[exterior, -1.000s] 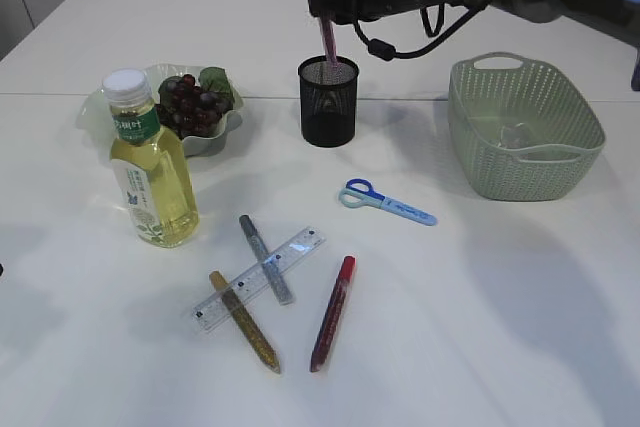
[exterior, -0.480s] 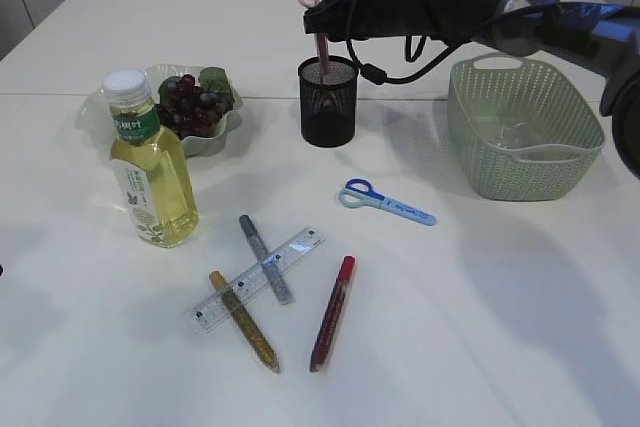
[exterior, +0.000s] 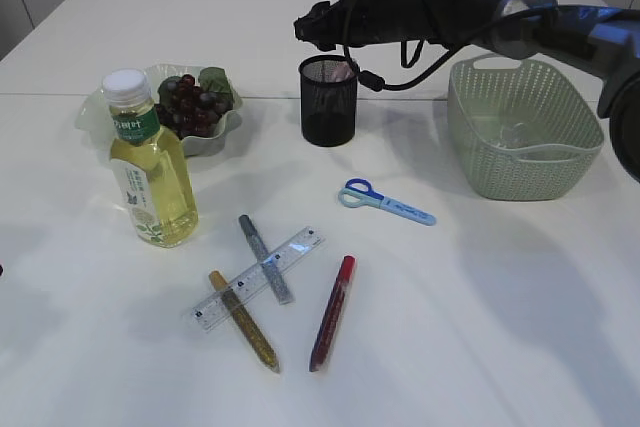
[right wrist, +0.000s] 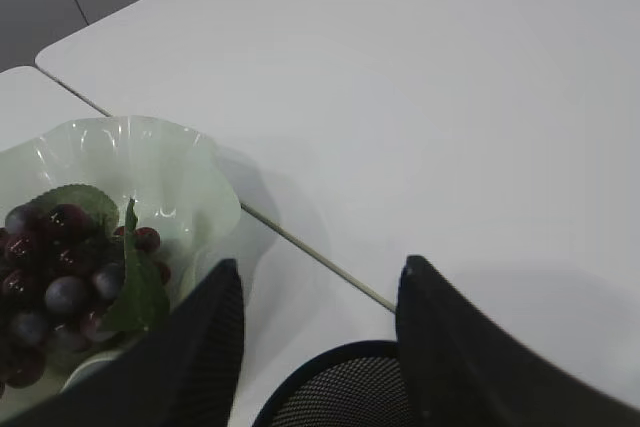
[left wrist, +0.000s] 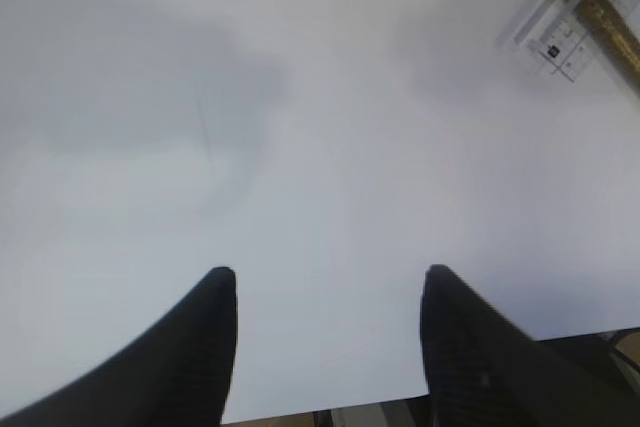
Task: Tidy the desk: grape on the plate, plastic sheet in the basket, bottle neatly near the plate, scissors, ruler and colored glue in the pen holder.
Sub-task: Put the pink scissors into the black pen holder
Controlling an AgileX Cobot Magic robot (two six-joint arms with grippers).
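My right gripper (exterior: 306,27) hangs open and empty just above the black mesh pen holder (exterior: 328,99); a pink scissor handle (exterior: 343,69) shows inside it. In the right wrist view the gripper (right wrist: 320,272) is open over the holder's rim (right wrist: 340,387). Blue scissors (exterior: 385,201), a clear ruler (exterior: 258,279) and grey (exterior: 265,258), gold (exterior: 243,320) and red (exterior: 332,311) glue sticks lie on the table. Grapes (exterior: 192,102) sit on the pale plate (exterior: 222,132), the bottle (exterior: 150,162) in front. My left gripper (left wrist: 325,282) is open over bare table.
The green basket (exterior: 522,127) stands at the right with a clear plastic sheet (exterior: 515,135) in it. The left wrist view shows the ruler's end (left wrist: 560,32) and gold glue stick (left wrist: 600,17) at its top right, and the table edge (left wrist: 400,409) below the fingers.
The pink scissors, held upright over the pen holder before, have dropped into it. My right gripper has let them go and stays above the holder.
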